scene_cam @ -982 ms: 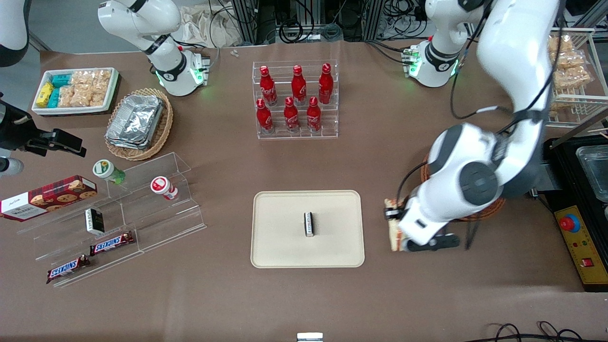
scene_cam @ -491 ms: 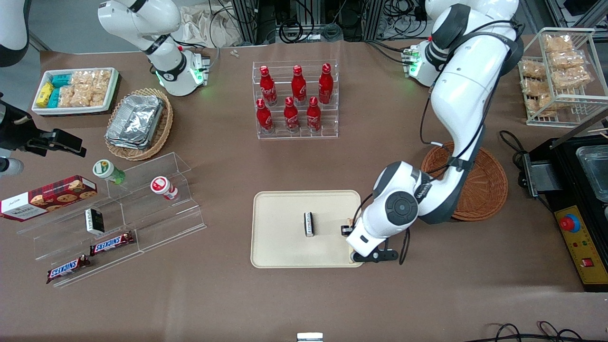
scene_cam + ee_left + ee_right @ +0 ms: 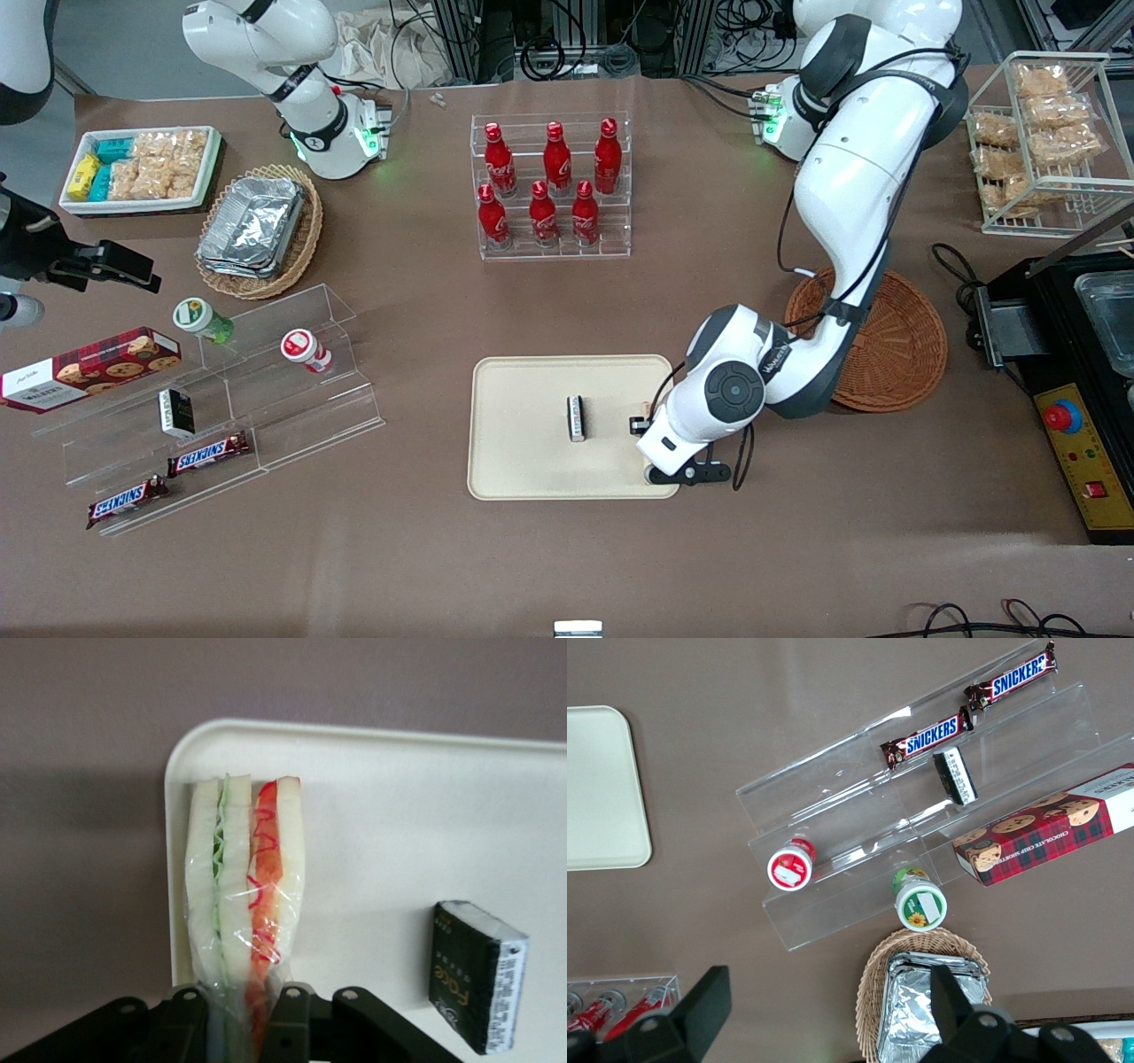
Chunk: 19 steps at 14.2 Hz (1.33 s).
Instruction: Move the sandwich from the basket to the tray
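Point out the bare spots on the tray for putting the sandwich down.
The tool, shut on the sandwich, hovers over the tray edge nearest the basket. Bare tray lies between that edge and the small black packet, and past the packet toward the parked arm.

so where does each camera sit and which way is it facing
Front view: high above the table, looking down; both arms show, the gripper at the tray edge nearest the basket.
Left wrist view: on the working arm, looking along its jaws, shut on the sandwich over the tray's rim.
Right wrist view: on the parked arm, looking down at the candy bars; its own fingers show.
All three share the tray.
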### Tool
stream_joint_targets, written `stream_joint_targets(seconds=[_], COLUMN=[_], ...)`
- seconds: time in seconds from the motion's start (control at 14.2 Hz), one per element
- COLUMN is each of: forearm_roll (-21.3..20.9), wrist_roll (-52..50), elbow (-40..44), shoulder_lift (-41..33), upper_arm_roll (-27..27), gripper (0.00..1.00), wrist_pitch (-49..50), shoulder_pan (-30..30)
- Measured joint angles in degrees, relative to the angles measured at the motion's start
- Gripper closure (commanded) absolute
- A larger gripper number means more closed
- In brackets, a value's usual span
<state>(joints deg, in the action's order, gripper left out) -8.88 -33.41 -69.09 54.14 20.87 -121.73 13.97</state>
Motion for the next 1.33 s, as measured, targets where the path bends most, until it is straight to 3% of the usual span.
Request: stream_joint_targets(seconds=[0.07,0.63,0.91,1.33], forearm_roll=[0.0,-0.03,-0.59,-0.81], wrist_roll=[-0.2,-2.21,-5.35,1.25], elbow=[-0.37,0.9,0.32,-20.05], shoulder_lift=[0.22,-3.27,-12.71,-33.23], upper_arm_roll=[0.0,-0.29,-2.01,-2.99], gripper=[0.01,0.0,0.0,0.0], wrist_pitch=[-0.06,-0.18,11.36,14.04], shoulder_pan=[0.15,-1.06,-4.34,-20.24])
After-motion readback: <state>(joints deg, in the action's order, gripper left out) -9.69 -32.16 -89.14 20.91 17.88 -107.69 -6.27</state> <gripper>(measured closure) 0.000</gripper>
